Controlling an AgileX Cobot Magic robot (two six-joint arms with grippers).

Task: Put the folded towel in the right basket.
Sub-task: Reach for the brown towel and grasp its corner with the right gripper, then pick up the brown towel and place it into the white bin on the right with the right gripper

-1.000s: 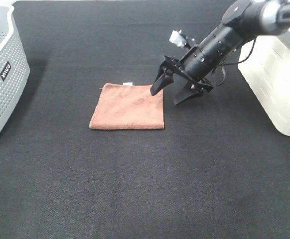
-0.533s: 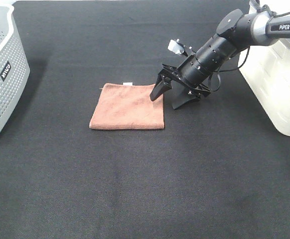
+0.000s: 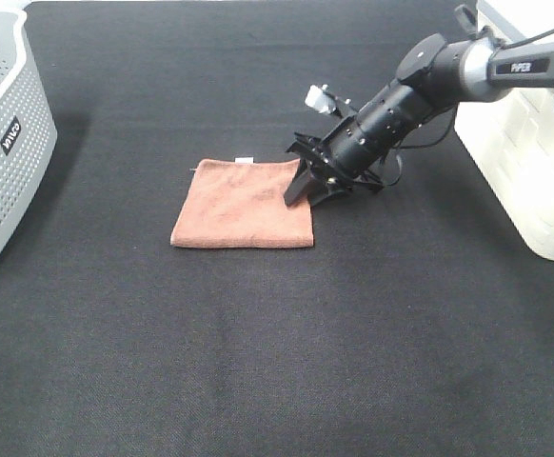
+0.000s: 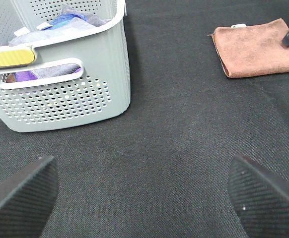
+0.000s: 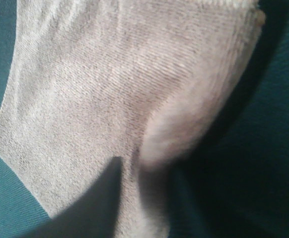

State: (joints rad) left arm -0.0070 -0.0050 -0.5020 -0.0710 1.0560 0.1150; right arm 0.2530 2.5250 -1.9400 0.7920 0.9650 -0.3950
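- The towel lies flat and folded on the tabletop, between the two baskets and well apart from the right basket.
- You are at the grasp: the right fingers sit on the towel's edge nearest that basket, with the arm reaching low across from the right.
- Make sure you catch every layer of the fold, not only the top one. If you hold just one layer, the towel will likely open as you lift it.
- Squeeze fully before you raise the arm, then lift straight up until the hanging part is off the tabletop.
- Only then carry it over the basket rim, high enough that the hanging cloth does not snag the wall.
- The right fingers stand close together. The wrist view shows a ridge of towel bunched up between them, so they appear to be pinching it. How firm the hold is, you cannot tell.
- The left fingers are spread wide and hold nothing, high over bare tabletop near the left basket.
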